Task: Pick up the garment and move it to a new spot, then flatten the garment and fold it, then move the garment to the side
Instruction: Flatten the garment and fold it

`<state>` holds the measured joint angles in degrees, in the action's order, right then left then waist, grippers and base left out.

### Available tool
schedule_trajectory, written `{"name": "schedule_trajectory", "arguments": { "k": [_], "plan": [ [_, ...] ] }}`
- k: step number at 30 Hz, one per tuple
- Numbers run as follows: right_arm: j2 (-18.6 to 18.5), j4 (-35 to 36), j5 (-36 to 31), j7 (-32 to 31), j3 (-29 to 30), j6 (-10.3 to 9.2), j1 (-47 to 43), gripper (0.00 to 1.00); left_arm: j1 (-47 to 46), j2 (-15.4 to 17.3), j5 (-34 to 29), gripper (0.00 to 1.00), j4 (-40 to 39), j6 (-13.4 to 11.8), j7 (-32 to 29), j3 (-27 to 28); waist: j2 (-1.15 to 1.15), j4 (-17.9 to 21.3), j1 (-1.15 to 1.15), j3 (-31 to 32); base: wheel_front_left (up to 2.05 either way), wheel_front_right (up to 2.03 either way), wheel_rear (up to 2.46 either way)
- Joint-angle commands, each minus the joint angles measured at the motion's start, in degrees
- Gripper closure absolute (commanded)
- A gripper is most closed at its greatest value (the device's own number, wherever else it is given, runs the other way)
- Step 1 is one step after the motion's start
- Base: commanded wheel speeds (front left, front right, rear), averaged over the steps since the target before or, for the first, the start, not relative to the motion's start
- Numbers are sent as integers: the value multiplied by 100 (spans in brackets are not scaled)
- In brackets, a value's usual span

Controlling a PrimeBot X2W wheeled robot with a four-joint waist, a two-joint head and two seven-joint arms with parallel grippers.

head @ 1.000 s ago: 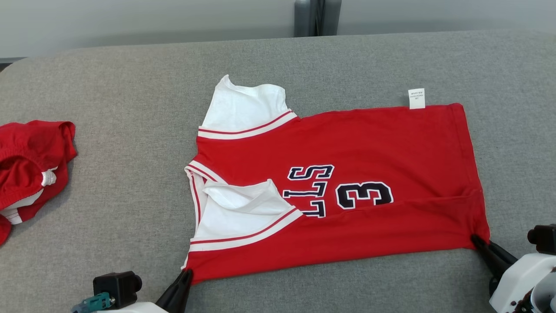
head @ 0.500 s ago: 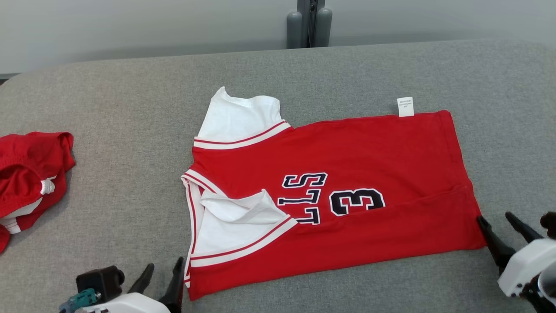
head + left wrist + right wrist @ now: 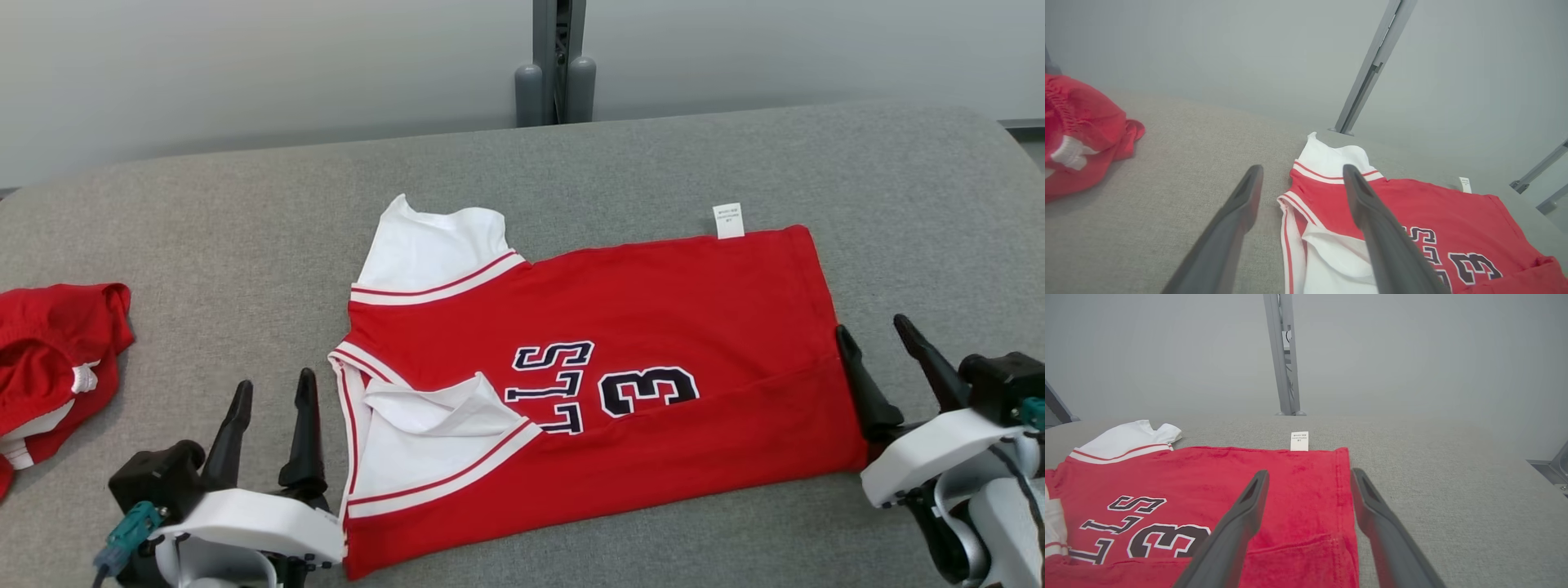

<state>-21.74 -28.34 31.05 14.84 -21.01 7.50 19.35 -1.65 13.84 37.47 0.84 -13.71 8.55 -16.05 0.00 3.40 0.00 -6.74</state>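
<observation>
Both tools are wide open and hold nothing: the left gripper (image 3: pixel 274 380) sits at 8 o'clock beside the neck end of the jersey (image 3: pixel 653 310), the right gripper (image 3: pixel 871 327) at 4 o'clock, partly over its hem. The jersey lies in the middle of the grey pad (image 3: pixel 204 245), and a grab could catch only the top layer or bunch up the flipped white sleeve (image 3: pixel 408 445). There is bare room at 12 and 3 o'clock, but a red pile (image 3: pixel 49 351) sits at 9 o'clock
</observation>
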Motion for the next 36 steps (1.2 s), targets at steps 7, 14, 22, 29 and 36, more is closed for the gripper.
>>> {"name": "schedule_trajectory", "arguments": {
  "k": [7, 14, 22, 29, 36],
  "plan": [
    [327, 243, -480, 38, 235, 1, -307, 0, -826, -77, -252, 0, 744, 278, 99, -283, 0, 84, 0, 19, 0, 0, 0],
    [418, 342, -552, 38, 148, 1, -70, 0, -2343, -114, -526, 0, 1798, 487, -332, -569, 0, 280, 0, -403, 0, 0, 0],
    [442, 402, -559, 40, 43, 1, 393, 0, -4472, -339, -903, 0, 3657, 476, -996, -882, 0, 535, 0, -1291, 0, 0, 0],
    [438, 407, -569, 39, -5, 1, 606, 0, -5627, -439, -1169, 0, 4798, 503, -1526, -1154, 0, 641, 0, -1714, 0, 0, 0],
    [460, 440, -558, 39, -92, 1, 794, 0, -6579, -450, -1397, 0, 5809, 629, -2082, -1438, 0, 724, 0, -2056, 0, 0, 0]
  ]
}}
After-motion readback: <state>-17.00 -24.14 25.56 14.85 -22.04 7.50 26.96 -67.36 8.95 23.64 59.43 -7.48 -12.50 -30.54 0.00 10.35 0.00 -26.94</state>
